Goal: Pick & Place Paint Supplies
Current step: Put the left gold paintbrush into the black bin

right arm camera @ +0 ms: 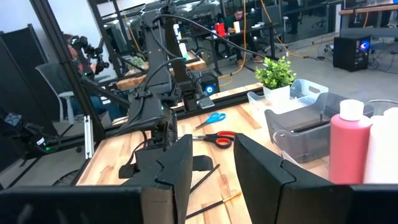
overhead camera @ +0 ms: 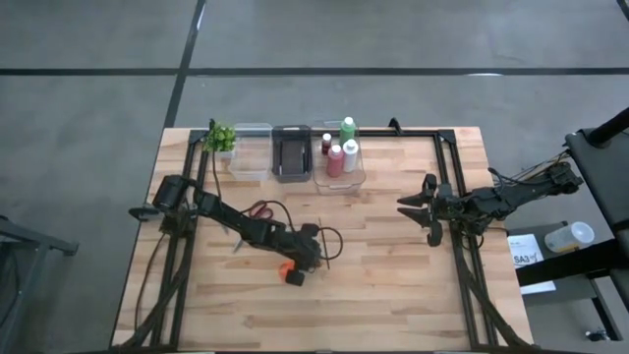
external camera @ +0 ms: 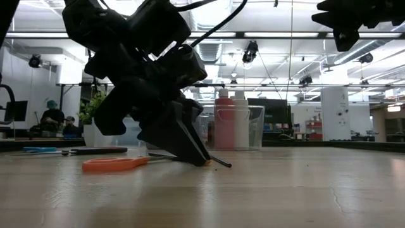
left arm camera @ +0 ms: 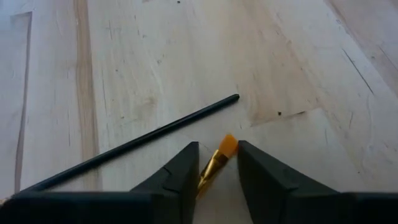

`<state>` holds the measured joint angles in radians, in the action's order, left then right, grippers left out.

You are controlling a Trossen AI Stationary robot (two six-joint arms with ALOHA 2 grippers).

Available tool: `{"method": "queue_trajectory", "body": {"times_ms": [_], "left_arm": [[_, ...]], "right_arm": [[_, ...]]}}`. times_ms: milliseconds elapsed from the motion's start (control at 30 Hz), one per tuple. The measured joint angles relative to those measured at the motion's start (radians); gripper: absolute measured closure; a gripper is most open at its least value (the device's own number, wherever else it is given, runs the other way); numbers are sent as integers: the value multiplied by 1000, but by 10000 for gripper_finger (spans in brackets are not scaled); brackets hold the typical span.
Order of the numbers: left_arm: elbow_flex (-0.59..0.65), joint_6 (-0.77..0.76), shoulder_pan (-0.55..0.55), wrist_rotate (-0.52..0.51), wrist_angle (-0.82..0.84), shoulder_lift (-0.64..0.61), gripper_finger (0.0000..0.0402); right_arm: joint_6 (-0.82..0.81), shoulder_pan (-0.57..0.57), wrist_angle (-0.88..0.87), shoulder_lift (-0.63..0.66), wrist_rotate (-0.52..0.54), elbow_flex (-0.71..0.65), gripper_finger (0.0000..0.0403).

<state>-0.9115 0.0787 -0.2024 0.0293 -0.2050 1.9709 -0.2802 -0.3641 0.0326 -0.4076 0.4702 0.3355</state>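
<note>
My left gripper (overhead camera: 313,248) (left arm camera: 219,163) is down at the table's middle, open. Its fingers stand on either side of an orange-bristled brush (left arm camera: 222,151), whose bristle tip shows between them; the handle is hidden under the gripper. A thin dark brush (left arm camera: 143,142) lies flat on the wood just beyond. An orange tool (overhead camera: 287,270) (external camera: 115,164) lies near the gripper. Red-handled scissors (overhead camera: 260,209) (right arm camera: 217,138) and a blue tool (right arm camera: 214,118) lie toward the left. My right gripper (overhead camera: 425,212) (right arm camera: 212,165) hovers open above the table's right side.
Along the far edge stand a potted plant (overhead camera: 221,138), a clear bin (overhead camera: 252,149), a dark bin (overhead camera: 291,153) and a clear bin (overhead camera: 356,179) holding green, dark red, pink and white bottles (overhead camera: 337,157). Bare wood lies between the arms and toward the near edge. People sit in the room beyond.
</note>
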Motion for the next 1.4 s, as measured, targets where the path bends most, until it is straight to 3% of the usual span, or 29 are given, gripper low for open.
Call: {"method": "queue_trajectory", "body": {"times_ms": [533, 1400], "left_arm": [[1, 0, 1, -11, 1, 0, 393], [-24, -7, 2, -26, 100, -29, 395]], "right_arm": [[0, 0, 0, 0, 0, 0, 287], [0, 0, 0, 0, 0, 0, 287]]}}
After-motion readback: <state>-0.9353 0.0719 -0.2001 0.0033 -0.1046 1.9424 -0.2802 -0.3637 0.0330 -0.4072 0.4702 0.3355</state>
